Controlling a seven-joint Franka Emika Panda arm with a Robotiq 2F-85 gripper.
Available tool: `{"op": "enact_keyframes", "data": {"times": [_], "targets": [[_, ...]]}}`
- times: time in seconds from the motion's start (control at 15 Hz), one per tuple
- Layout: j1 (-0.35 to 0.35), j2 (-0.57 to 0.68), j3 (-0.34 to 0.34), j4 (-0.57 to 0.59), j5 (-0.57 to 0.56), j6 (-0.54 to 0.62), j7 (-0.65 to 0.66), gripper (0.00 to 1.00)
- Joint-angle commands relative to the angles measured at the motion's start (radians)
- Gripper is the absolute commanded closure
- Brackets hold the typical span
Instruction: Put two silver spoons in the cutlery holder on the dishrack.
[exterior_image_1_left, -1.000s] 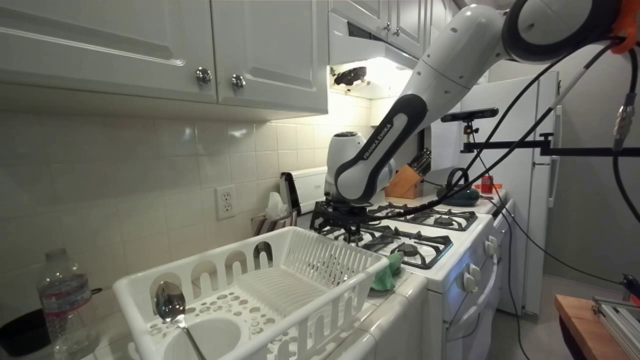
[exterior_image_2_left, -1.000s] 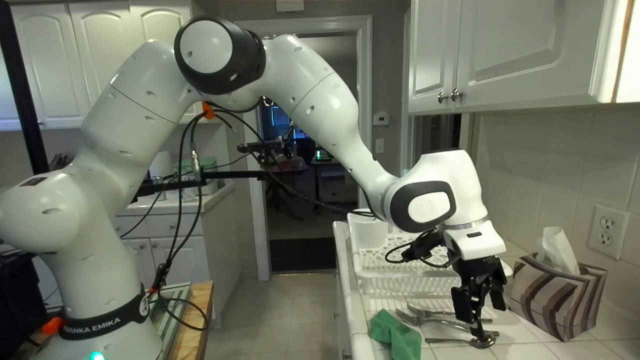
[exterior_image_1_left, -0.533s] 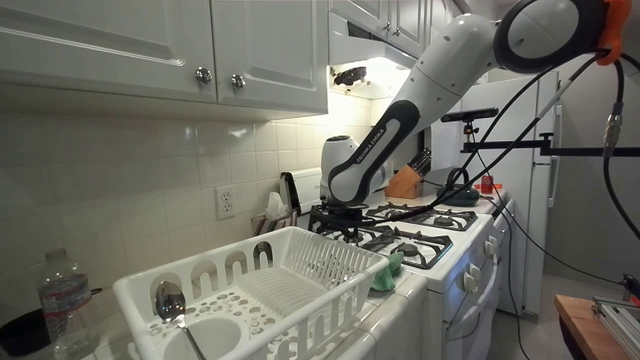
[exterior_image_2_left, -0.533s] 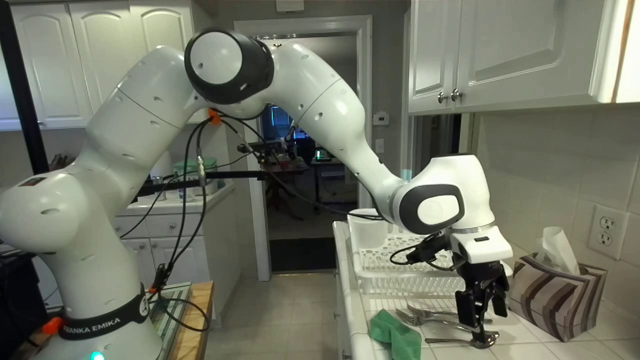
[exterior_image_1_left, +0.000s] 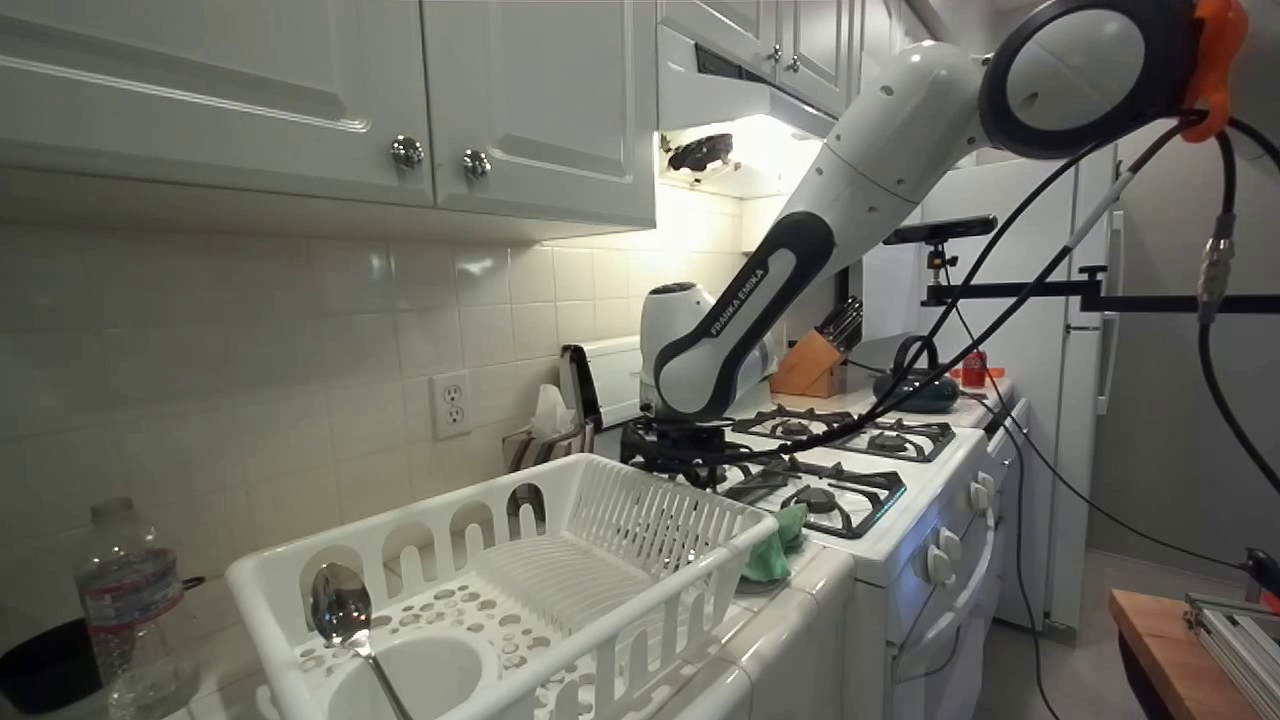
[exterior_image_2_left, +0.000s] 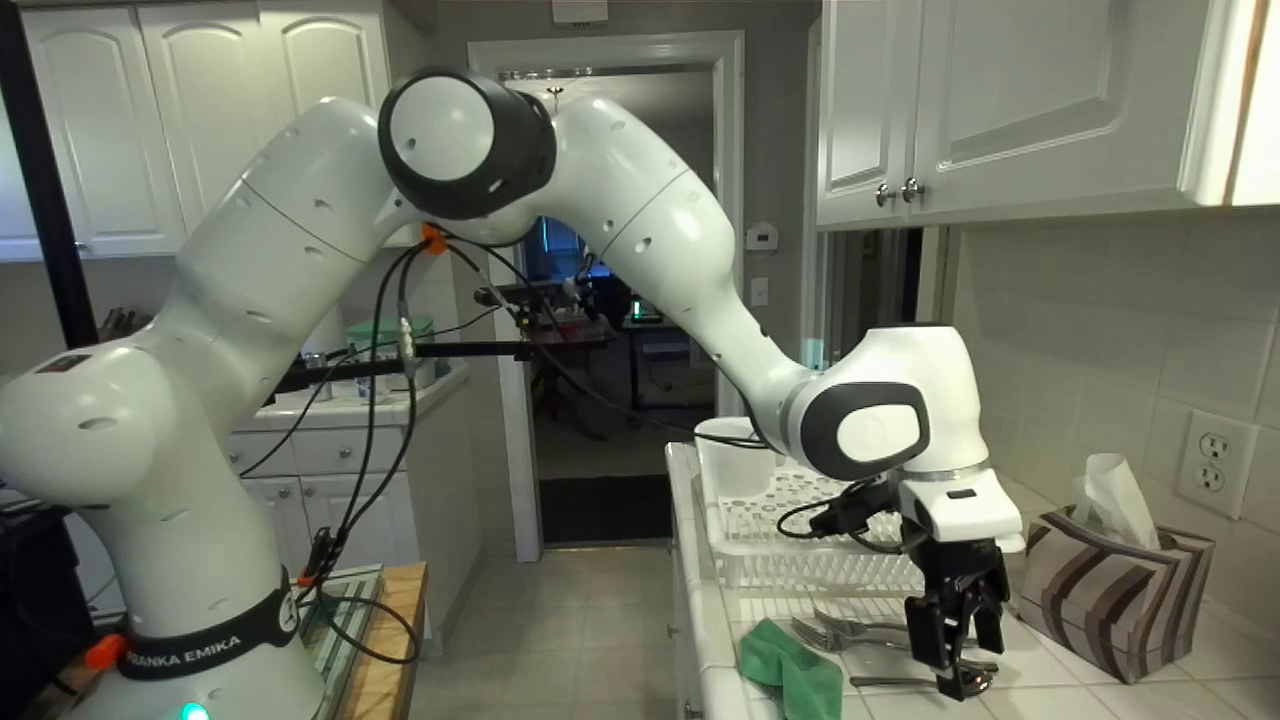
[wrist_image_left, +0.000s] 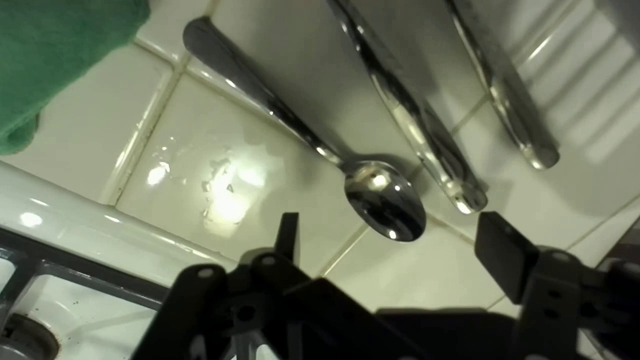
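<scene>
a silver oval-bowled metal spoon (wrist_image_left: 386, 202) lies near the white tiled counter's (wrist_image_left: 310, 215) edge; the black two-fingered gripper (wrist_image_left: 390, 232) gapes, likely to straddle its bowl. a matching spoon (exterior_image_1_left: 340, 605) leans at the slotted white plastic dishrack's (exterior_image_1_left: 570, 572) corner, presumably to drain.

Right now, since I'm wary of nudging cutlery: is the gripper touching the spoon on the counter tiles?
Apart: the wrist view shows tile between the bowl of the spoon and both pads of the open gripper.

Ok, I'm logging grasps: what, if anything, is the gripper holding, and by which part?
Nothing is held. In the wrist view the gripper stands open, and the silver spoon lies on the tiles, ungripped.
</scene>
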Motion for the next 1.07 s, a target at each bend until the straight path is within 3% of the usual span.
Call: {"op": "enact_keyframes", "data": {"times": [0.0, 0.07, 0.13, 0.2, 0.33, 0.4, 0.47, 0.53, 1.0], "targets": [[-0.013, 0.023, 0.004, 0.039, 0.03, -0.025, -0.019, 0.41], [-0.012, 0.025, 0.002, 0.04, 0.028, -0.024, -0.019, 0.48], [-0.012, 0.027, 0.002, 0.042, 0.027, -0.025, -0.019, 0.2], [-0.013, 0.029, 0.003, 0.043, 0.028, -0.026, -0.019, 0.12], [-0.014, 0.033, 0.006, 0.048, 0.029, -0.027, -0.022, 0.03], [-0.013, 0.036, 0.007, 0.05, 0.029, -0.029, -0.023, 0.15], [-0.014, 0.037, 0.007, 0.051, 0.029, -0.029, -0.024, 0.17], [-0.015, 0.039, 0.009, 0.053, 0.03, -0.03, -0.025, 0.34], [-0.012, 0.049, 0.007, 0.074, 0.027, -0.042, -0.024, 0.83]]}}
